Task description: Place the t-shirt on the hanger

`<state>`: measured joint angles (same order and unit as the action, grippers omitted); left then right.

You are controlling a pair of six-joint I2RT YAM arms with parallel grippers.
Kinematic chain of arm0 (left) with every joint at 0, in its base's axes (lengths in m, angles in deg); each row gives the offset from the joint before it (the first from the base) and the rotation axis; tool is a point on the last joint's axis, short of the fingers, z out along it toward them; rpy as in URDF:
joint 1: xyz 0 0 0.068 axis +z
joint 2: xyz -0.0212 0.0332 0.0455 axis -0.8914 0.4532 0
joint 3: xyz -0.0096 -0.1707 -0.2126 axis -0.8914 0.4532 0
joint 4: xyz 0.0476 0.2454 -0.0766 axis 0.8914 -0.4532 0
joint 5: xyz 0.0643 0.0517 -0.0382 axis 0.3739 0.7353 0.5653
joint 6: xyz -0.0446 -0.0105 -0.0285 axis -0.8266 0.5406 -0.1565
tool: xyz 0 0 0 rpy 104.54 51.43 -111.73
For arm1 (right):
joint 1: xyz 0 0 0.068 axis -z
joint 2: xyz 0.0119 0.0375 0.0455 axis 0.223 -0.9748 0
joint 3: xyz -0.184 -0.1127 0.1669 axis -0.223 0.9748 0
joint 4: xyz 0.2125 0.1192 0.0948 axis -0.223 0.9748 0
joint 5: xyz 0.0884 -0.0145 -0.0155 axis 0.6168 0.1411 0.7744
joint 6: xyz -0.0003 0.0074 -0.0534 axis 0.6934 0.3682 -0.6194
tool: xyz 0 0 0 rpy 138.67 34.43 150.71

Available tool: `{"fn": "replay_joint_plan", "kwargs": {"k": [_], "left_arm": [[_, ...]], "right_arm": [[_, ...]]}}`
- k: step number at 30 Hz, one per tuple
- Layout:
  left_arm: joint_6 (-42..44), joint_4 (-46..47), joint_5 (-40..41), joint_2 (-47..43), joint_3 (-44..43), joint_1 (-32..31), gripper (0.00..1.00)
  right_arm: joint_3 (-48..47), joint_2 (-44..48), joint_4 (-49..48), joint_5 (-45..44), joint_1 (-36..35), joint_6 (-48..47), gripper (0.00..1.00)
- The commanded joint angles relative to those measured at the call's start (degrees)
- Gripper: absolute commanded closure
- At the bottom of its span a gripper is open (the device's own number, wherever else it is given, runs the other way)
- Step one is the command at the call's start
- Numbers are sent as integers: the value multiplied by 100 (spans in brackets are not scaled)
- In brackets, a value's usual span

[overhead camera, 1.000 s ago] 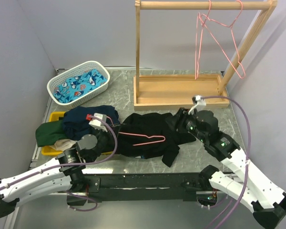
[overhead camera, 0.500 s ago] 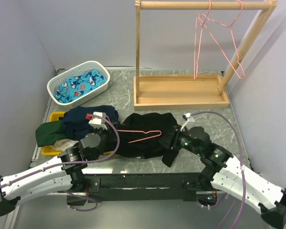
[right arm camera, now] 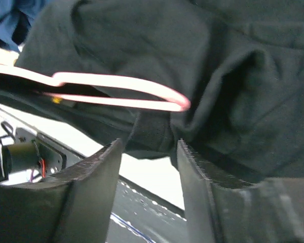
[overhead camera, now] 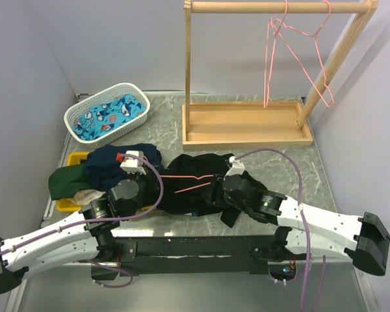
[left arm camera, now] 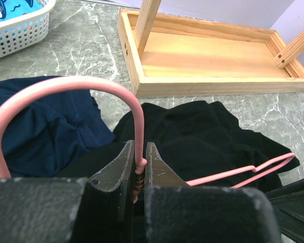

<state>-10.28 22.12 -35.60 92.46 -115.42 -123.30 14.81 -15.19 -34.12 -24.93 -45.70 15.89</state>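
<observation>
The black t-shirt [overhead camera: 195,170] lies crumpled on the table in front of the arms, its print hidden. The pink hanger [overhead camera: 190,182] lies across it. My left gripper [overhead camera: 157,184] is shut on the hanger's twisted neck [left arm camera: 139,169], just below the hook [left arm camera: 81,85]. My right gripper [overhead camera: 218,190] is at the hanger's far end, low over the t-shirt's near edge. In the right wrist view its jaws [right arm camera: 147,152] stand open. A ribbed fold of the t-shirt [right arm camera: 153,132] hangs just beyond the tips, below the hanger's rounded corner [right arm camera: 177,104].
A wooden rack [overhead camera: 247,123] stands at the back, with two more pink hangers [overhead camera: 292,45] on its rail. A white basket [overhead camera: 107,114] sits at the back left. A navy garment [overhead camera: 114,162] and a green garment [overhead camera: 68,179] lie over a yellow tray [overhead camera: 68,205].
My right arm has swung left and toward the near edge, from the t-shirt's right side to the hanger's end. The hanger has lifted and shifted a little. The left gripper stays clamped.
</observation>
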Motion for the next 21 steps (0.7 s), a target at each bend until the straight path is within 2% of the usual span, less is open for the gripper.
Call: {"fn": "replay_joint_plan", "kwargs": {"k": [1, 7, 14, 16, 17, 18, 21], "left_arm": [[-33, 9, 180, -33, -288, -22, 99], [19, 0, 180, -77, -314, -22, 99], [72, -44, 154, -60, -384, -22, 99], [72, -44, 154, -77, -384, -22, 99], [81, -61, 145, -86, -384, -22, 99], [81, -79, 154, -95, -384, -22, 99], [125, -149, 75, -156, -367, -22, 99]], "right_arm": [[-506, -192, -1, -882, -223, 239, 42], [-717, -737, 289, -1093, -355, 178, 43], [-1077, -1194, 737, -1550, -724, 28, 38], [-1156, -1378, 912, -1655, -786, 80, 52], [-1174, -1423, 1070, -1760, -786, 115, 63], [-1157, -1388, 1141, -1822, -777, 168, 80], [-894, -1064, 1177, -1990, -716, 265, 96]]}}
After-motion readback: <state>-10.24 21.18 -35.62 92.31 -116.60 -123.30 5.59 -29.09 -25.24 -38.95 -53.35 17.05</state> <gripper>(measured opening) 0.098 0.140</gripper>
